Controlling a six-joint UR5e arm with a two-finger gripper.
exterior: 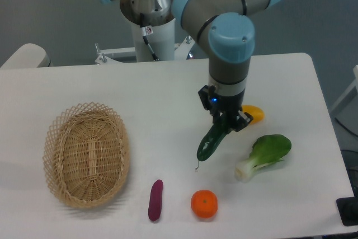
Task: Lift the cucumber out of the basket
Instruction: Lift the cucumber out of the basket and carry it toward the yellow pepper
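Just right of the end effector (226,125) lies a bok choy (265,154), with a yellow fruit (254,113) partly hidden behind it; an orange (203,204) and an eggplant (155,199) lie below-left. The end effector pinches the dark green cucumber (211,143), which hangs tilted beneath it above the worktop (168,99), well right of the basket (86,154).

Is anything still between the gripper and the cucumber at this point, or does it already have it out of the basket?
Nothing stands between them: the gripper is shut on the cucumber, which hangs tilted over the table, well right of the basket. The basket holds nothing.
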